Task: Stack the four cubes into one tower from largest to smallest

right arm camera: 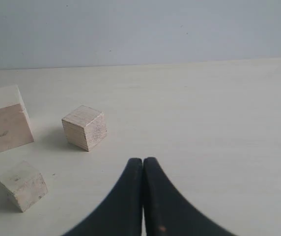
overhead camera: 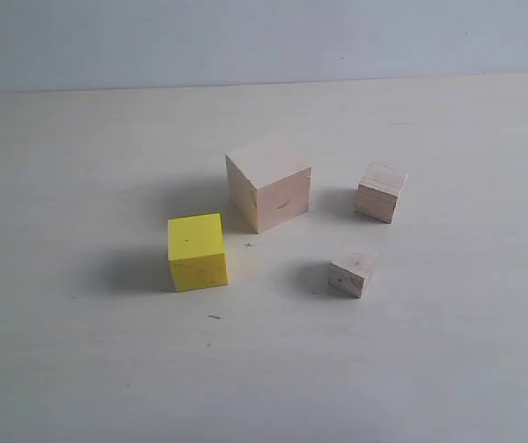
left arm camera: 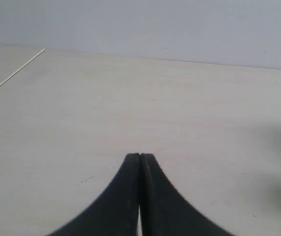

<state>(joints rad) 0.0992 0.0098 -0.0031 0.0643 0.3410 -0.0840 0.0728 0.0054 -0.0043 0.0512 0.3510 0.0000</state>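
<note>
Four cubes stand apart on the pale surface (overhead camera: 79,369), none stacked, each with open room on every side. Only the exterior view takes in all of them. The largest cube (overhead camera: 269,185), pale bare wood with a small dark mark on one front face, sits near the middle. The yellow cube (overhead camera: 197,251), bright and lightly specked, is in front of it to the left, near but not touching. The small wood cube (overhead camera: 380,192) stands to the right of the largest, and the smallest cube (overhead camera: 353,271) lies in front of that one, turned slightly askew.

My right wrist view catches just the three wooden cubes, the largest cut by the frame; the small one shows fine layered grain. My left wrist view holds bare surface, a thin pale line (left arm camera: 13,73) across one corner, and the grey wall (overhead camera: 246,37) where the surface ends.

My left jaws are pressed together tip to tip, gripping nothing. My right jaws are clenched the same way over bare surface, clear of the cubes.
</note>
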